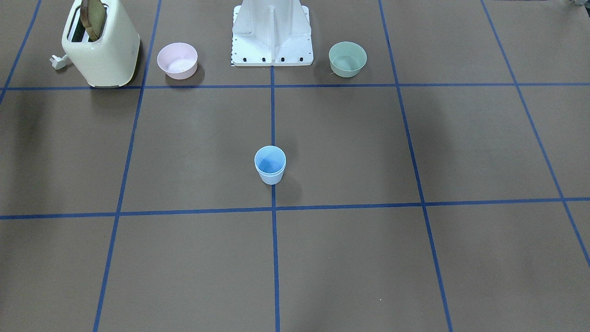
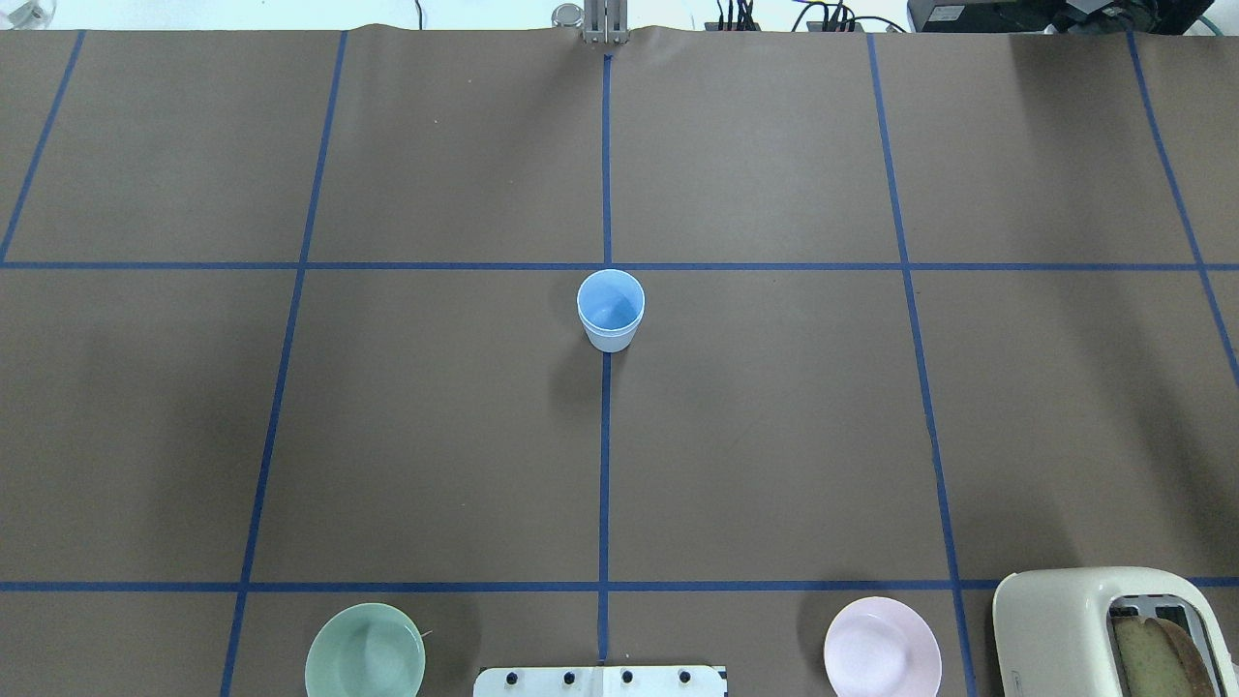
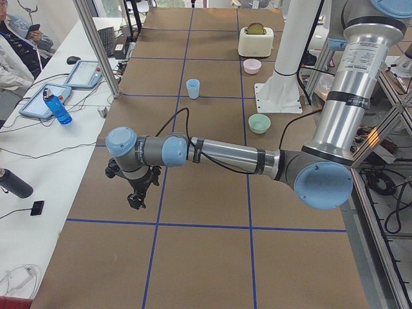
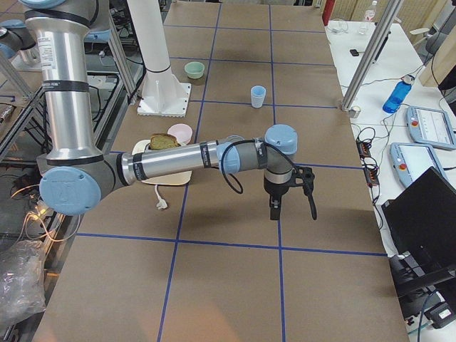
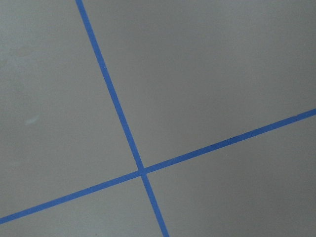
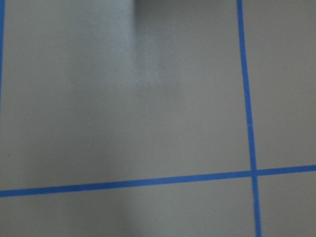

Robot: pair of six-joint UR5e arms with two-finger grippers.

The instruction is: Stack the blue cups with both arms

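The blue cups [image 1: 270, 165] stand upright on the centre tape line of the table, one nested in the other, with two rims showing one just above the other. They also show in the overhead view [image 2: 611, 310] and, far off, in both side views [image 3: 193, 88] [image 4: 258, 95]. My left gripper [image 3: 136, 199] hangs over the table's left end, far from the cups. My right gripper [image 4: 292, 206] hangs over the right end, pointing down. Both show only in the side views; the right one is open, but I cannot tell whether the left one is open or shut. The wrist views show only brown table and blue tape.
A cream toaster [image 1: 101, 46] with a bread slice, a pink bowl [image 1: 177, 60] and a mint-green bowl [image 1: 348, 58] stand beside the white base post [image 1: 272, 34]. A side bench with tablets and a blue bottle [image 3: 58, 108] runs along the far edge.
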